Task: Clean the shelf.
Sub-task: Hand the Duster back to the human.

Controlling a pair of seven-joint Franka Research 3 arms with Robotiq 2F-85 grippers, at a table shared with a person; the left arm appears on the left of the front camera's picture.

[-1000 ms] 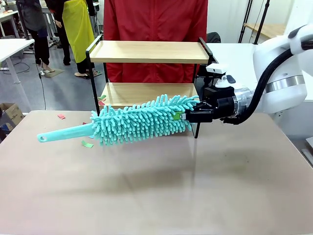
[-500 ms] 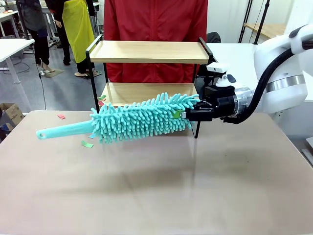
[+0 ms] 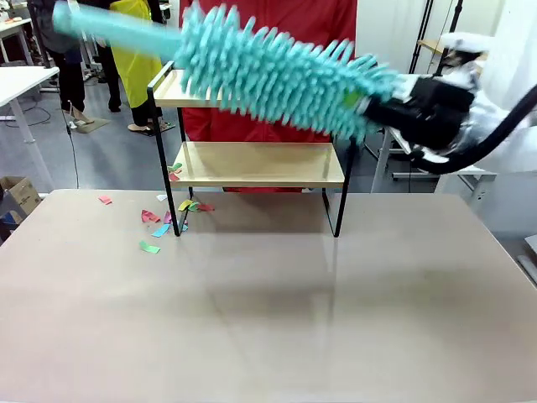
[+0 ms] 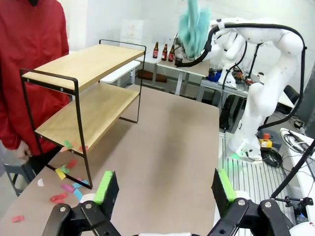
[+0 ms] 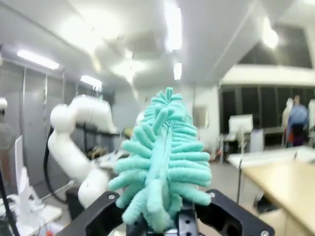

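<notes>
Right gripper (image 3: 369,107), clamped on the fluffy end of a teal duster (image 3: 277,71), holds it raised over the table in front of the shelf (image 3: 252,164), handle toward picture left. Left gripper (image 4: 165,189), jaws wide apart, holds nothing above the table (image 3: 268,319). Shelf stands at the table's far edge; paper scraps (image 3: 164,220) lie by its left leg.

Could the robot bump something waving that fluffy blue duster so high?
Maybe. The duster, held in the shut right gripper, swings high over the table, clear of the person behind the shelf. Its long handle could still catch the shelf's raised rail. Paper scraps on the table could scatter.
</notes>
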